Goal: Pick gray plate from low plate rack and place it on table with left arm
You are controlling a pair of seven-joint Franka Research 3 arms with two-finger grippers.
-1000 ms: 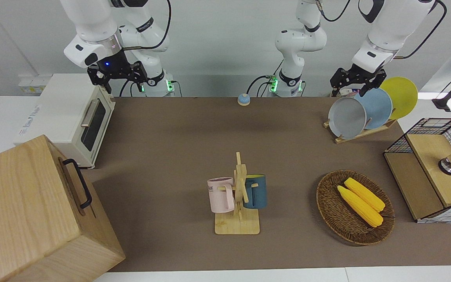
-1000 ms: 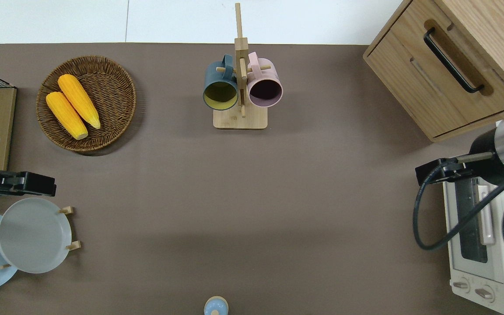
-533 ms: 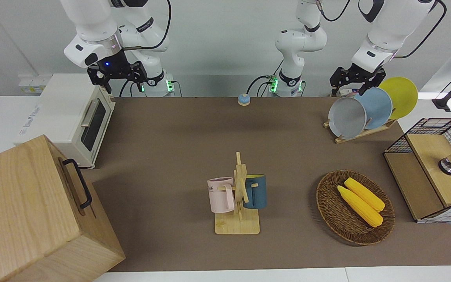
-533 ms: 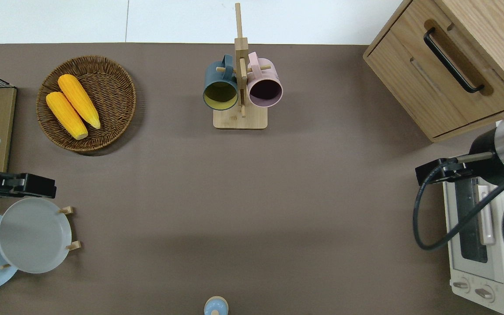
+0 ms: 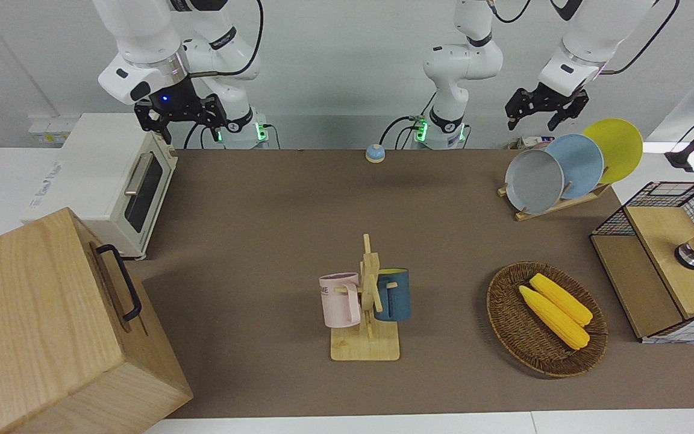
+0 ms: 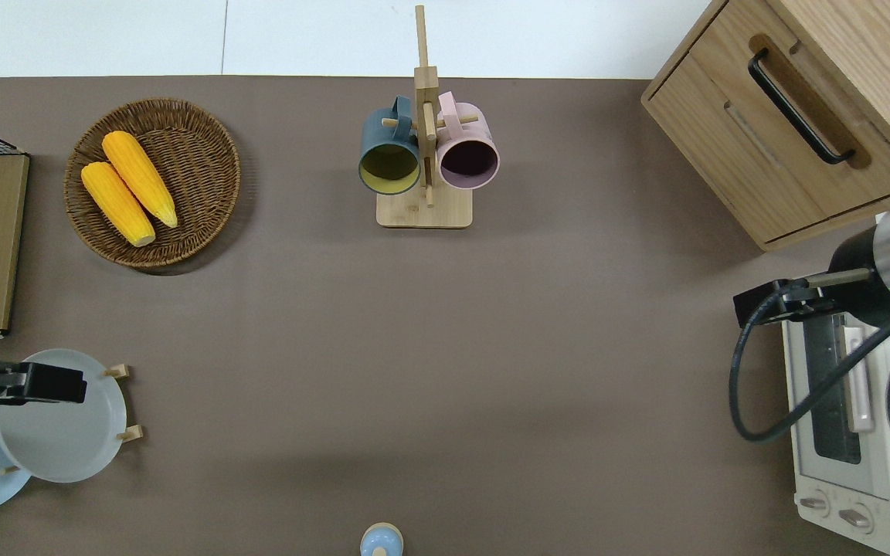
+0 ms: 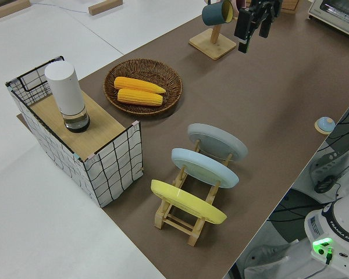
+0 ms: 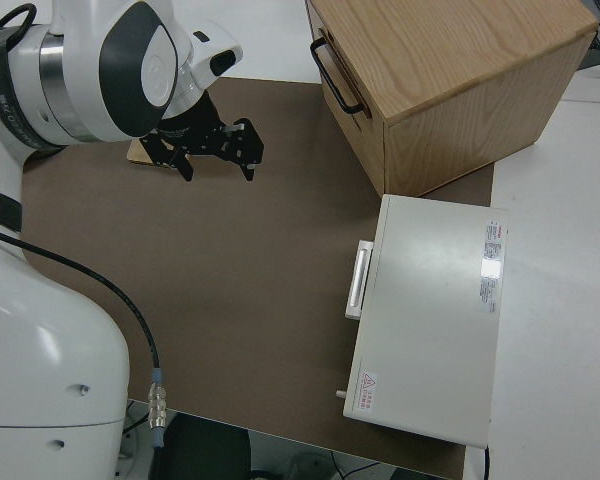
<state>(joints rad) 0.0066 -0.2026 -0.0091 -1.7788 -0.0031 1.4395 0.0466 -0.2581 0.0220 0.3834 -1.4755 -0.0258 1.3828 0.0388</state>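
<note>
The gray plate [image 5: 534, 181] leans in the slot of the low plate rack [image 5: 555, 208] farthest from the robots, at the left arm's end of the table [image 5: 299, 211]. It also shows in the overhead view [image 6: 59, 436] and the left side view [image 7: 218, 141]. My left gripper [image 5: 537, 117] is open and empty, up in the air. In the overhead view it [image 6: 35, 384] is over the plate's upper rim. It shows raised and open in the left side view [image 7: 252, 32]. My right gripper [image 5: 181, 120] is parked and open.
A light-blue plate [image 5: 577, 166] and a yellow plate [image 5: 615, 147] stand in the same rack. A basket with two corn cobs [image 5: 546, 319], a wire crate [image 5: 663, 259], a mug stand [image 5: 366, 301], a bell [image 5: 375, 153], a toaster oven [image 5: 106, 181] and a wooden cabinet [image 5: 52, 325] stand around.
My left gripper has shifted from beside the gray plate's rim to over the plate. The plates and the right arm have not moved.
</note>
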